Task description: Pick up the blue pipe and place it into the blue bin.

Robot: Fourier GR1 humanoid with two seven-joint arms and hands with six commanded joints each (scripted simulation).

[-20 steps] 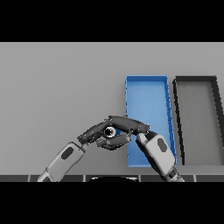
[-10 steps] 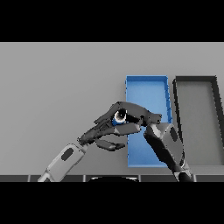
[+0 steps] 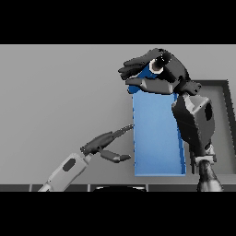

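Observation:
My right hand is raised high over the far end of the blue bin, its fingers curled round the blue pipe. Only a small blue part of the pipe and its round open end show between the fingers. My left hand hovers low beside the bin's near left wall, fingers straight and thumb apart, holding nothing. My right forearm covers much of the bin's right side.
A dark bin stands just right of the blue bin, partly hidden behind my right arm. The grey table stretches to the left and back.
My right hand has risen and moved toward the far end of the blue bin with the pipe. The left hand has come off the pipe and stayed low beside the bin.

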